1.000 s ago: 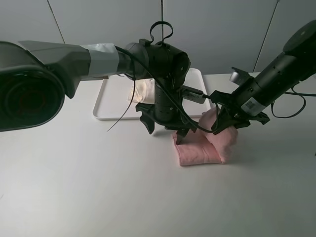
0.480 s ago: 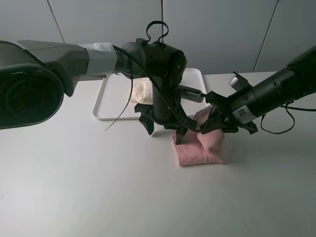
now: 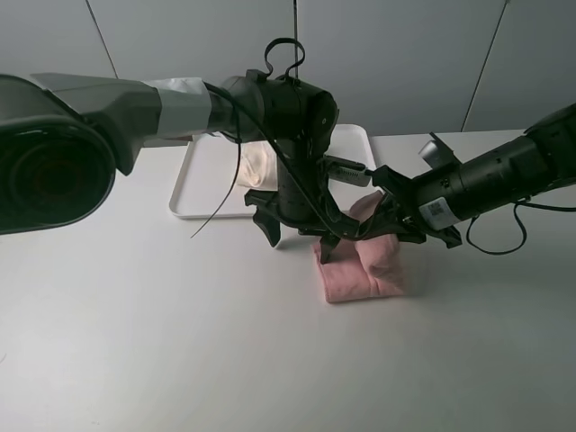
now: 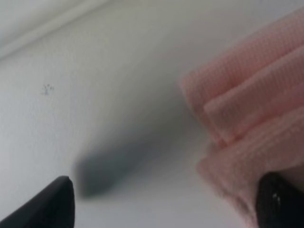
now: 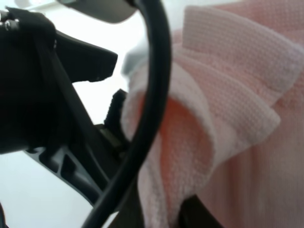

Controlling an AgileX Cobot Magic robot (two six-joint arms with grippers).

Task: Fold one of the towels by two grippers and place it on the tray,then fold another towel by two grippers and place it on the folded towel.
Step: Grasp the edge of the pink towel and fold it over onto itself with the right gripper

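The pink towel (image 3: 364, 268) lies part-folded on the table in front of the tray (image 3: 200, 184). My right gripper (image 3: 397, 225) is shut on its right edge and holds that edge lifted and drawn over the towel's middle. In the right wrist view the pinched pink fold (image 5: 164, 156) hangs close to the lens. My left gripper (image 3: 300, 237) stands open over the towel's left edge, one finger on the towel (image 4: 247, 109) and one over bare table, gripping nothing. The cream towel (image 3: 257, 163) lies on the tray, partly hidden by the left arm.
The left arm's black wrist and cable (image 5: 153, 90) are right beside the lifted fold. The white tray's rim (image 4: 45, 26) runs just behind the left gripper. White table extends in front and to the left, with a grey wall behind.
My right gripper has carried the towel's right edge leftward, over the towel's middle. The left gripper has barely moved and stays open.
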